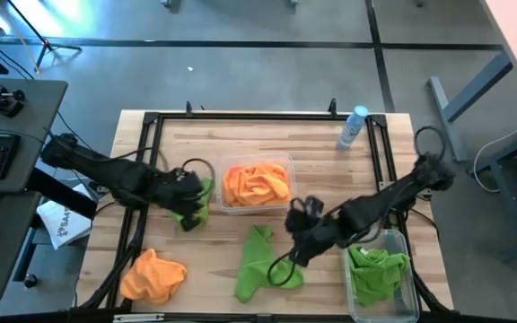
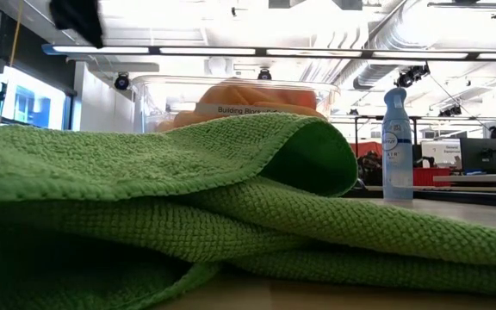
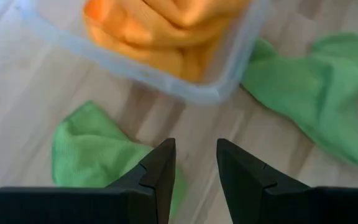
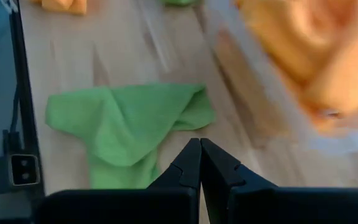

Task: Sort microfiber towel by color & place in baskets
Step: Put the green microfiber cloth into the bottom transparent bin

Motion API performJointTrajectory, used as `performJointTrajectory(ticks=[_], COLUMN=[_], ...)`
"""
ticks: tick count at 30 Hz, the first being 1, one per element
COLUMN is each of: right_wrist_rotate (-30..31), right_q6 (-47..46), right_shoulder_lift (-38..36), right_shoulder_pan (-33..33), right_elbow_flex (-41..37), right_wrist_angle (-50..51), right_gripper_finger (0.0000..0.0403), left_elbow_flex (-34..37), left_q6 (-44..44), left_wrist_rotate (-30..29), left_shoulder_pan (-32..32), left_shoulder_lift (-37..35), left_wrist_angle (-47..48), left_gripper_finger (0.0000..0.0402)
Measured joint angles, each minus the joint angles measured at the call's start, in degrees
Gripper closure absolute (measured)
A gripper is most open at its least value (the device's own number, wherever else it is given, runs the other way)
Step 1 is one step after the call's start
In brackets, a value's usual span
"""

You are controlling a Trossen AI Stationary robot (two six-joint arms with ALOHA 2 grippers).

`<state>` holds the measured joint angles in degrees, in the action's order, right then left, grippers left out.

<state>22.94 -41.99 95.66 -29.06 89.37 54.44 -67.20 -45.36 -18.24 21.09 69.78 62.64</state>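
Observation:
A green towel (image 1: 261, 260) lies crumpled on the table near the front middle; it fills the low view's foreground (image 2: 188, 198). My right gripper (image 4: 199, 163) is shut and empty, just right of this towel (image 4: 129, 124), and shows in the high view (image 1: 294, 233). A smaller green towel (image 3: 95, 152) lies left of the middle basket (image 1: 281, 164), which holds orange towels (image 1: 257, 184). My left gripper (image 3: 195, 167) is open above that towel's edge and also shows in the high view (image 1: 194, 196). An orange towel (image 1: 153, 274) lies front left. The right basket (image 1: 404, 242) holds a green towel (image 1: 377, 269).
A clear spray bottle with a blue cap (image 1: 353, 126) stands at the back right, and it also shows in the low view (image 2: 396, 142). A black frame (image 1: 240, 115) runs along the table's edges. Bare wood (image 1: 267, 139) lies behind the middle basket.

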Motion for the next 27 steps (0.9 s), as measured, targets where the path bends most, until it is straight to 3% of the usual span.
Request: performJointTrajectory(ticks=[7,13,20,27], right_wrist_rotate=[-3.5,-8.3,-9.3,-9.4], right_q6=[-2.8,-3.5,-3.9,0.2], right_shoulder_lift=[11.7,18.0,22.6,26.2], right_shoulder_pan=[-0.7,-0.6,-0.6,-0.6], right_elbow_flex=[10.2,13.8,13.8,13.8], right_wrist_angle=[1.1,0.9,-1.0,-6.5], right_gripper_finger=[0.039,0.0339,0.0267,0.0226], left_elbow_flex=[11.1,16.9,20.2,22.9], left_q6=[3.3,7.2,6.5,6.6], left_wrist_rotate=[0.1,0.8,1.2,1.2], left_shoulder_pan=[5.5,8.1,9.0,9.0], left_shoulder_lift=[-14.6,-23.3,-27.1,-27.0], left_wrist_angle=[-1.7,-2.7,-3.1,-5.9], left_gripper_finger=[0.0303,0.0312,0.0314,0.0314])
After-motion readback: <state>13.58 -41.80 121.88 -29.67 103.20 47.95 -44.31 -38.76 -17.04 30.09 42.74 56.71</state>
